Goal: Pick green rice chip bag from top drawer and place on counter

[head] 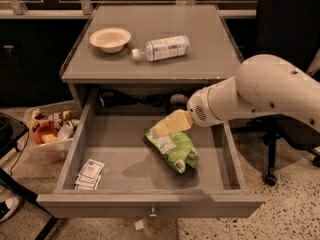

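The green rice chip bag [176, 150] lies flat on the bottom of the open top drawer [115, 154], right of its middle, with its white label panel facing up. My gripper [165, 126], cream-coloured at the end of the white arm [260, 91], reaches in from the right and sits at the bag's upper left end, touching or just above it. The counter [200, 59] is the grey top of the cabinet above the drawer.
On the counter stand a beige bowl [110, 38] and a lying clear bottle with a white label [162, 48]. Small white packets [89, 174] lie in the drawer's front left corner. A bin of items [50, 134] sits on the floor at left, and a black chair [285, 29] at right.
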### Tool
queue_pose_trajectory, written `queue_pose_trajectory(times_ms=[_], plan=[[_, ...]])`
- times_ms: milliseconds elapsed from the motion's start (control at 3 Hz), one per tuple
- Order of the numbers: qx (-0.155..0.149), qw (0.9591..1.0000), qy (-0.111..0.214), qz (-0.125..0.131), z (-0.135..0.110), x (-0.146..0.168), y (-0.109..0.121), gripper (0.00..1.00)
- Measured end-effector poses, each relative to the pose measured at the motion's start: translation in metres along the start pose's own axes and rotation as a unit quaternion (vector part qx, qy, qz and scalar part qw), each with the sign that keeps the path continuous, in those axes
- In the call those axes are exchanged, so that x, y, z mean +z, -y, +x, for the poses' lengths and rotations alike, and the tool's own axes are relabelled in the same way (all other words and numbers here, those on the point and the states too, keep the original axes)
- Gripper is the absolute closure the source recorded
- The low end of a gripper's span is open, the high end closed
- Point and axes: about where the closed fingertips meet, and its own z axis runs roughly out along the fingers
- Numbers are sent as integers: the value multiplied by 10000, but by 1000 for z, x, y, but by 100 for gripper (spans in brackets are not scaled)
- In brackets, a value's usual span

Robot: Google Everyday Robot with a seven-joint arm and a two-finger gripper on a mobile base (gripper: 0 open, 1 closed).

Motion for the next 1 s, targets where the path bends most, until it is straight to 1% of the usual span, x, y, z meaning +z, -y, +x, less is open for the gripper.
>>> queue_pose_trajectory(times_ms=[333, 667, 1000], plan=[[115, 9998, -117, 143, 11, 32, 16, 0], [262, 9983, -292, 422, 30, 64, 39, 0], [417, 9962, -468, 596, 54, 84, 58, 0]])
